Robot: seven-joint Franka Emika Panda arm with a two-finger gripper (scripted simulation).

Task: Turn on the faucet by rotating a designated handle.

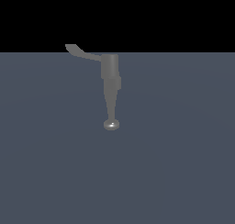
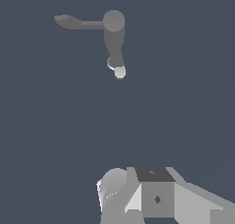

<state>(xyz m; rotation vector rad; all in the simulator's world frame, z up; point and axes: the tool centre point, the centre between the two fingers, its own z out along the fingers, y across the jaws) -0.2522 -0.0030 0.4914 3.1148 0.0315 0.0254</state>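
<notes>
The faucet [image 1: 110, 70] is a small matte grey fixture standing on the flat blue-grey ground, its spout tapering toward the camera to a shiny rounded tip [image 1: 111, 125]. The handle [image 1: 81, 52], a thin flat lever with a widened upturned end, sticks out toward the exterior view's left from the top of the body. In the wrist view I look down on the faucet [image 2: 114, 23], the handle [image 2: 75, 22] and the shiny tip [image 2: 120, 72]. Parts of my gripper [image 2: 151, 195] show as white and grey blocks, well apart from the faucet. Its fingers are not distinguishable. No gripper appears in the exterior view.
A plain blue-grey ground [image 1: 174, 163] spreads around the faucet on all sides. Behind it the exterior view is black. No other objects show.
</notes>
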